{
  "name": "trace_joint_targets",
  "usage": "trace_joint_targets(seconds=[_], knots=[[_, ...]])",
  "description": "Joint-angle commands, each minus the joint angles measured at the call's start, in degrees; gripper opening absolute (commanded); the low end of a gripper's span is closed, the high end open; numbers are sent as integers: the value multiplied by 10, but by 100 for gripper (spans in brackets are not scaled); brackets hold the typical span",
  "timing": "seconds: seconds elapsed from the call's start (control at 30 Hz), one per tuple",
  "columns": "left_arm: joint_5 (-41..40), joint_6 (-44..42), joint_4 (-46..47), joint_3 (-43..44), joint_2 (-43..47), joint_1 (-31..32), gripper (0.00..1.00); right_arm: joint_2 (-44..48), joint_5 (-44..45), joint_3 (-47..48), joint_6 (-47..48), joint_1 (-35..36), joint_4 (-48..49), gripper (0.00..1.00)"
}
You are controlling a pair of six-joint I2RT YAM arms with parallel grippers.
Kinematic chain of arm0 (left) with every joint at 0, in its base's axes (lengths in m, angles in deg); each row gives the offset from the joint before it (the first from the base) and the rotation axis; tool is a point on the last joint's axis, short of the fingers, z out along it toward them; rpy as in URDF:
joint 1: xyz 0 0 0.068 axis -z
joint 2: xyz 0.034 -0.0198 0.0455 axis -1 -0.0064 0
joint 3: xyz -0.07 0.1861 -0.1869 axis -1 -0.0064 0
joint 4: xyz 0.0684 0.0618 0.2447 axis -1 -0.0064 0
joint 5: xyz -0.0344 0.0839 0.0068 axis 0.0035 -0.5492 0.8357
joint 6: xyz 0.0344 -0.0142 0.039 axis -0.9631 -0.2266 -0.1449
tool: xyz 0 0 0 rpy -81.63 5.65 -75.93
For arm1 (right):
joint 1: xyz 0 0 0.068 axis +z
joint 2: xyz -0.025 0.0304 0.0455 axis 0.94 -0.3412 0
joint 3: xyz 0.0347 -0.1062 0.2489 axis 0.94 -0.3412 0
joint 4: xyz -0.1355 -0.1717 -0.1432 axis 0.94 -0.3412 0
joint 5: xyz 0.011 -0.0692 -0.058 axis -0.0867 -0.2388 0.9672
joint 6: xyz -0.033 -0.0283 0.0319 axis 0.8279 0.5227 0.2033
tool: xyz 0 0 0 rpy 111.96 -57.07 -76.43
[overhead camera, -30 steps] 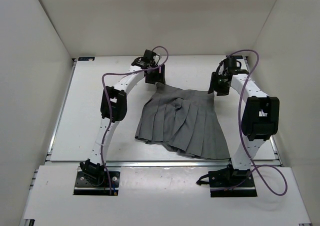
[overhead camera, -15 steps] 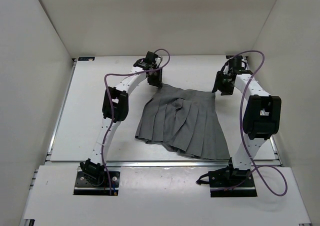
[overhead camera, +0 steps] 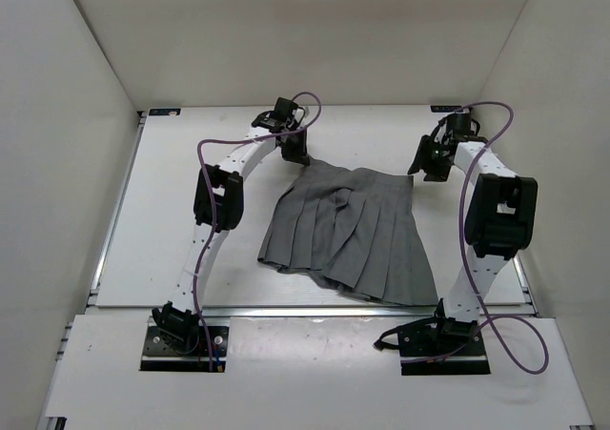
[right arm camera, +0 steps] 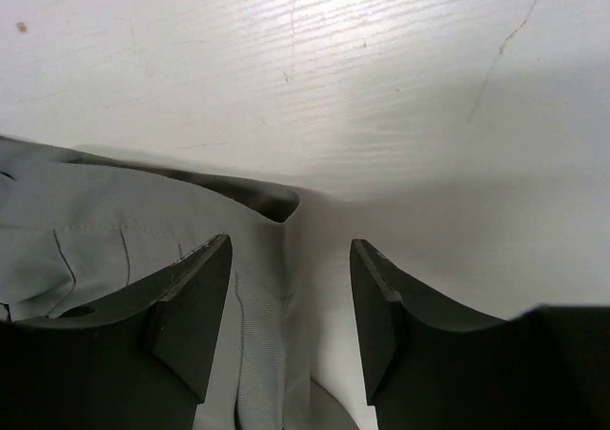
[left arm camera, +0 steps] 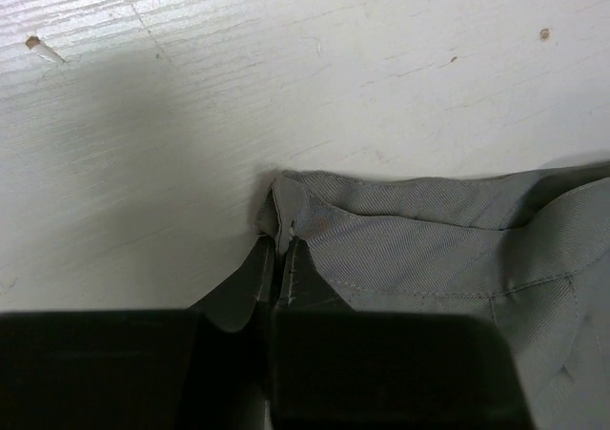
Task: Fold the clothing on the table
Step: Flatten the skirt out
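Open desk (overhead camera: pixel 172 220) lies left of the skirt (overhead camera: pixel 353 235) and behind it; white walls (overhead camera: pixel 67 163) close in both sides and the back.

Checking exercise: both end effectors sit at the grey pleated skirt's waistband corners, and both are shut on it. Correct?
Only the left end effector is shut on the grey pleated skirt; the right end effector is open at its corner: see the right wrist view.

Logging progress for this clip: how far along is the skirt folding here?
Done: nothing folded; the skirt lies spread flat on the table. In hand: the left claw is shut on one waistband corner; the right claw is open astride the other. Left: closing it and every fold.
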Motion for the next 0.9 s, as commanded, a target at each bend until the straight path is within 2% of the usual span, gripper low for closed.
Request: trace_joint_targets(seconds=[0.0, 0.2, 0.27, 0.3, 0.33, 0.37, 0.57, 0.7, 0.77, 0.87], knots=[[25, 5, 11, -9, 20, -7, 0, -27, -35, 27, -8, -12, 19, 49], [34, 5, 14, -10, 24, -7, 0, -42, -93, 26, 7, -3, 24, 49], [34, 5, 14, -11, 26, -7, 0, -45, -112, 22, -1, -5, 25, 43], [34, 4, 12, -12, 29, -10, 0, -47, -127, 17, -1, -6, 28, 37], [37, 5, 12, -11, 31, -8, 0, -48, -146, 23, -4, -7, 22, 16], [38, 2, 12, -10, 33, -10, 0, -48, -156, 25, -5, -8, 27, 0], [33, -8, 5, -7, 108, -32, 0, 30, -160, 8, 7, -5, 46, 0], [29, -16, 65, -80, 251, -47, 0, 98, -200, 17, 13, 1, 74, 0], [29, -15, 115, -159, 354, -52, 0, 139, -204, 44, 13, 9, 83, 0], [25, -9, 164, -215, 457, -58, 0, 177, -210, 99, 21, 20, 73, 0]])
